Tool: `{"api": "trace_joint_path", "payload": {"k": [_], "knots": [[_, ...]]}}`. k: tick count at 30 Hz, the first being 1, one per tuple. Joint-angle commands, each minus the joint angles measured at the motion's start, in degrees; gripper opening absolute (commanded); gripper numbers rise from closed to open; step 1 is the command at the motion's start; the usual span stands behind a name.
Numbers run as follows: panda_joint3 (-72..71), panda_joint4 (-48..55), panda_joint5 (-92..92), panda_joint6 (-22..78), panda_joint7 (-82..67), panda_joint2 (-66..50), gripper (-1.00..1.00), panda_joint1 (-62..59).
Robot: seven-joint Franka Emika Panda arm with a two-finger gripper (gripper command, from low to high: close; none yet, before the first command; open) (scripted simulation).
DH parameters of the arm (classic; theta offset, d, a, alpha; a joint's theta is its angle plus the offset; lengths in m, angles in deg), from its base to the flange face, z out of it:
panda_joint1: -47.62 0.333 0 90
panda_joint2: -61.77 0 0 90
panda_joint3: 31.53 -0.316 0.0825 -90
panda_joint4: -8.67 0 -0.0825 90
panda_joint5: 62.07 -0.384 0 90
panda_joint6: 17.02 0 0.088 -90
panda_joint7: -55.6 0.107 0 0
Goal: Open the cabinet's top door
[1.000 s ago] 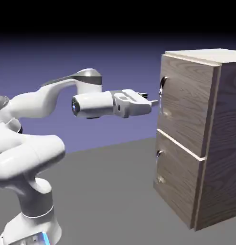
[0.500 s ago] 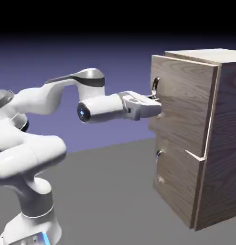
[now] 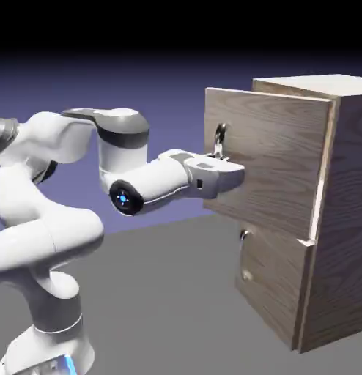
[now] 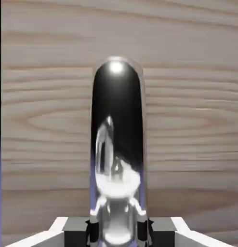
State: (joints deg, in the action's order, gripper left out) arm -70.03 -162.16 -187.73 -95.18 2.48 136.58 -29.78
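The tall brown wood-grain cabinet (image 3: 338, 220) with a pale top stands at 3 o'clock in the exterior view. Its larger upper wood-grain top door (image 3: 268, 157) is swung partly open, hinged at its right edge, its curved silver bar handle (image 4: 117, 140) at the door's 9 o'clock edge.

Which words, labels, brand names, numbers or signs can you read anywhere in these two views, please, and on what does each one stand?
None: no readable text shows in either view.
The cabinet and its top door carry only wood grain.
The silver handle shows only reflections.
The gripper and the white arm bear no lettering; the blue glow on the arm's wrist is a light, not a sign.
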Motion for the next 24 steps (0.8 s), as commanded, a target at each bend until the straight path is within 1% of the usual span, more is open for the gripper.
{"api": "trace_joint_path", "payload": {"k": [1, 7, 12, 17, 24], "knots": [[1.04, 0.31, 1.81, 2.43, -1.16, -1.4, -1.0, -1.38], [5.66, 4.64, 14.72, 17.02, -10.05, -12.48, -1.0, -10.66], [6.51, 10.69, 25.78, 25.29, -18.15, -22.86, -1.0, -17.21], [5.54, 17.96, 36.22, 30.01, -25.46, -33.24, -1.0, -22.01], [2.84, 29.33, 49.43, 32.58, -32.74, -47.78, -1.0, -25.93]]}}
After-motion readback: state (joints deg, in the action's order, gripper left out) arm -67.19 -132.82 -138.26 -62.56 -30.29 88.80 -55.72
